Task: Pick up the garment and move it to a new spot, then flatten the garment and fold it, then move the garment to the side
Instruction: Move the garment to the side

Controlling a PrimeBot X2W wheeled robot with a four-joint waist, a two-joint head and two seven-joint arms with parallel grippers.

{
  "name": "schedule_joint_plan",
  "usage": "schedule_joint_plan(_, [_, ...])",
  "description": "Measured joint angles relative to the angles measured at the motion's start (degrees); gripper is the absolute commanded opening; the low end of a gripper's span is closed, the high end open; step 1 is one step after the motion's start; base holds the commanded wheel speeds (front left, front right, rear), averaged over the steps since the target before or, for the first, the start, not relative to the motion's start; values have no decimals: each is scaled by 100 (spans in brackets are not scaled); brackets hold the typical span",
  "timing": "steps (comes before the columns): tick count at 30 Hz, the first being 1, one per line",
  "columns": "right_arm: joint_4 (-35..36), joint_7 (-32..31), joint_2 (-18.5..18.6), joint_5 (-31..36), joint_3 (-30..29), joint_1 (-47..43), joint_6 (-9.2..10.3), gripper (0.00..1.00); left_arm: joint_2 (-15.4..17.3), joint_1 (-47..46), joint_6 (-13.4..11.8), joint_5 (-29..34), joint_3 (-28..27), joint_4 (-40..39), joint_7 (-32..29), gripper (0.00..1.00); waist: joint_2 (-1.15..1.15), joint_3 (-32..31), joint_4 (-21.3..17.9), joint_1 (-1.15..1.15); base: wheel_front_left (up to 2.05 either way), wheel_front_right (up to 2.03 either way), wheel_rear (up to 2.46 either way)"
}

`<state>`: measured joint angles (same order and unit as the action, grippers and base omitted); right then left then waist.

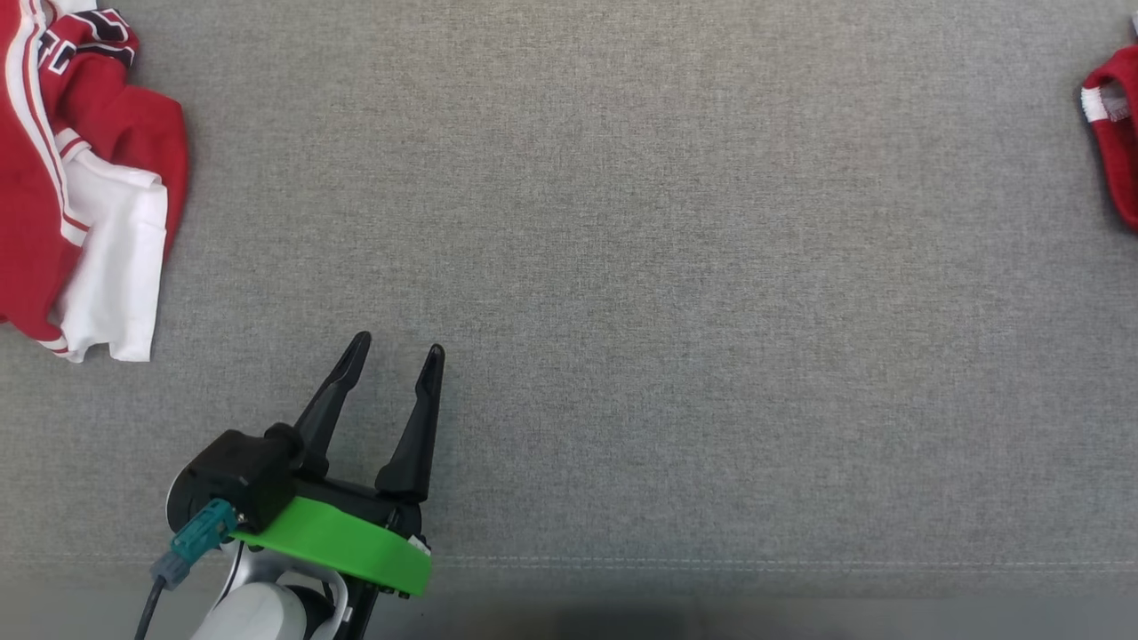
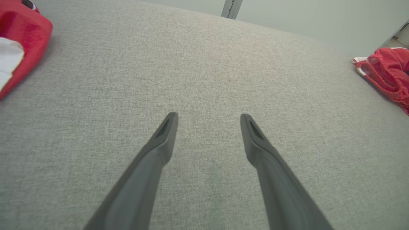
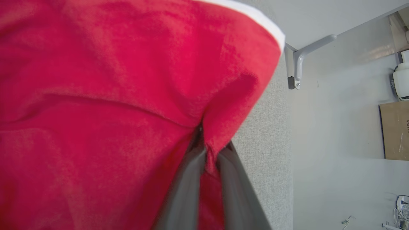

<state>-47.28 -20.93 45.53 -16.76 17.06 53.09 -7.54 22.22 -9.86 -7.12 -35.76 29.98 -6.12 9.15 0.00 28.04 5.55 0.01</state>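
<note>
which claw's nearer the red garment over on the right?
Right. The right claw is shut on a fold of the red garment. The left claw sits open over the bare grey surface, well clear of it.

On my left gripper [image 1: 396, 344] I see two long black tapered fingers [image 1: 413, 436] on a black housing [image 1: 240, 476], a bright green collar [image 1: 338, 542], a teal plug [image 1: 200, 532] with black cable [image 1: 148, 612], and a white forearm [image 1: 253, 615].

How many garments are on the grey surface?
2: red-and-white garment at left edge; red garment at right edge, likely what the right hand pinches. Others may lie outside view.
</note>
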Motion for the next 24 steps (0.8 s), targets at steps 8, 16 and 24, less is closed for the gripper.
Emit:
schedule_joint_plan(8, [-370, 299, -280, 533, -465, -2, 0, 100, 52, -12, -51, 7, -9, -57, -35, 100, 0, -50, 11, 0, 0, 0, 0])
schedule_joint_plan(16, [-409, 539, -726, 875, -720, -87, 0, 100, 49, -8, -100, -21, -16, -7, -43, 100, 0, -297, -17, 0, 0, 0, 0])
schedule_joint_plan(24, [-432, 826, -1115, 848, -1093, -181, 0, 100, -22, 48, -107, -102, -10, 146, 56, 100, 0, -671, 9, -1, 0, 0, 0])
